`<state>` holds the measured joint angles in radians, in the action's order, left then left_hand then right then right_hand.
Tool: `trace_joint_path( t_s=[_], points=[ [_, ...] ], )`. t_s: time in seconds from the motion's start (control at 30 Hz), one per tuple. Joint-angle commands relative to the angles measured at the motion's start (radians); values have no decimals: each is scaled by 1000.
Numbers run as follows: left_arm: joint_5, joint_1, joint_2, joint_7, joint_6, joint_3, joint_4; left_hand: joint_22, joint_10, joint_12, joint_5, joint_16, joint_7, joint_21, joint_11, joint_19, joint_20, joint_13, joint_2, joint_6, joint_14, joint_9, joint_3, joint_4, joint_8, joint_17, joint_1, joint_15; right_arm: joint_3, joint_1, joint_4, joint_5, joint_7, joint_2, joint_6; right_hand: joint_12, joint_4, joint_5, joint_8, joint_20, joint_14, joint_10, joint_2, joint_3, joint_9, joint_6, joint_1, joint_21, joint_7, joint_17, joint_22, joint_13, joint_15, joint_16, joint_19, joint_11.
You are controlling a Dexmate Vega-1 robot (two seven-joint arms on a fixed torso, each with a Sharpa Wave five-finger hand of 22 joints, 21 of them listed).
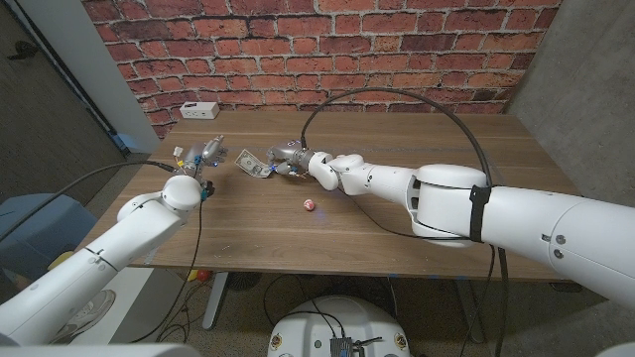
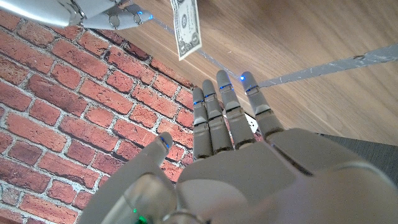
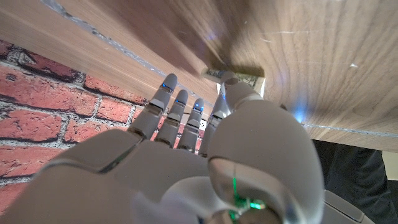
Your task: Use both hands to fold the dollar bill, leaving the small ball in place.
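The dollar bill is in my right hand just over the wooden table, left of centre toward the back. It also shows in the left wrist view as the bill and in the right wrist view as its edge. My right hand is at the bill's right end, fingers stretched out and the thumb tip touching the bill's edge. My left hand stands a short way left of the bill, fingers straight and apart, holding nothing. The small pink ball sits nearer the front, apart from both hands.
A white box sits at the table's back left corner against the brick wall. A black cable arcs over the right arm. Bare table lies to the right and front of the ball.
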<state>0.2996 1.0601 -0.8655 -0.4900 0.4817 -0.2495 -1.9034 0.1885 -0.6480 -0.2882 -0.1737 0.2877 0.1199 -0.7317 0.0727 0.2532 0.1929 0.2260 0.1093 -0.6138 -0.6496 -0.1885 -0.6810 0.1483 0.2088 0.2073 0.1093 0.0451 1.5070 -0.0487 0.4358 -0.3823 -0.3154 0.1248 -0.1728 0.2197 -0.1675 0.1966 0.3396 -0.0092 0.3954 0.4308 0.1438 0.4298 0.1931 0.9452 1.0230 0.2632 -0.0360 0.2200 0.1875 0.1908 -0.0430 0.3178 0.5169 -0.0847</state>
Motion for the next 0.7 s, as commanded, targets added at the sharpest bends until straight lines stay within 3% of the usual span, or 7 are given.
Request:
trace_joint_path(
  t_s=[0.03, 0.3, 0.53, 0.7],
  points=[
    [4, -14, 1, 10, -9, -11, 17, 3, 3, 1, -8, -1, 4, 1, 0, -3, 2, 3, 9, 6, 2, -5, 3, 2, -1, 2, -11, 1, 1, -9, 5, 9, -75, -22, -31, 12, 0, 5, 7, -2, 23, 29, 0, -11, 6, 25, 20, 9, 3, 6, 3, 1, -129, 14, 20, -4],
    [-5, -33, 3, 18, -31, -26, 34, 3, 2, 2, -9, -1, 3, 3, 1, -3, 2, 4, 7, 4, 3, -5, 7, 4, -1, 2, -17, 3, 32, 8, 5, -46, -101, -39, -1, 7, -3, 4, 12, -5, 11, 36, -2, -20, 6, 49, 38, 11, -11, 10, 4, 1, -129, 13, 21, -16],
    [-11, -44, 4, 20, -30, -34, 38, 3, 2, 3, -10, -1, 4, 4, -1, -2, 3, 5, 7, 4, 1, -5, 10, 6, -1, 3, -21, 2, 68, 17, 5, -109, -74, -47, 23, -5, -3, 0, -7, -12, -37, 23, 6, -23, 0, 41, 69, 2, -33, 12, 4, 1, -130, -4, -4, -31],
    [-15, -48, 3, 20, -30, -37, 38, 3, 0, 3, -12, -2, 3, 5, -2, -2, 3, 5, 6, 3, 0, -5, 12, 7, -1, 3, -25, 3, 70, 21, 5, -129, -60, -60, 19, -12, -12, 0, -28, -12, -54, 16, 24, 12, -6, 32, 109, -3, -38, 2, 3, 1, -124, -24, -18, -30]
  ],
)
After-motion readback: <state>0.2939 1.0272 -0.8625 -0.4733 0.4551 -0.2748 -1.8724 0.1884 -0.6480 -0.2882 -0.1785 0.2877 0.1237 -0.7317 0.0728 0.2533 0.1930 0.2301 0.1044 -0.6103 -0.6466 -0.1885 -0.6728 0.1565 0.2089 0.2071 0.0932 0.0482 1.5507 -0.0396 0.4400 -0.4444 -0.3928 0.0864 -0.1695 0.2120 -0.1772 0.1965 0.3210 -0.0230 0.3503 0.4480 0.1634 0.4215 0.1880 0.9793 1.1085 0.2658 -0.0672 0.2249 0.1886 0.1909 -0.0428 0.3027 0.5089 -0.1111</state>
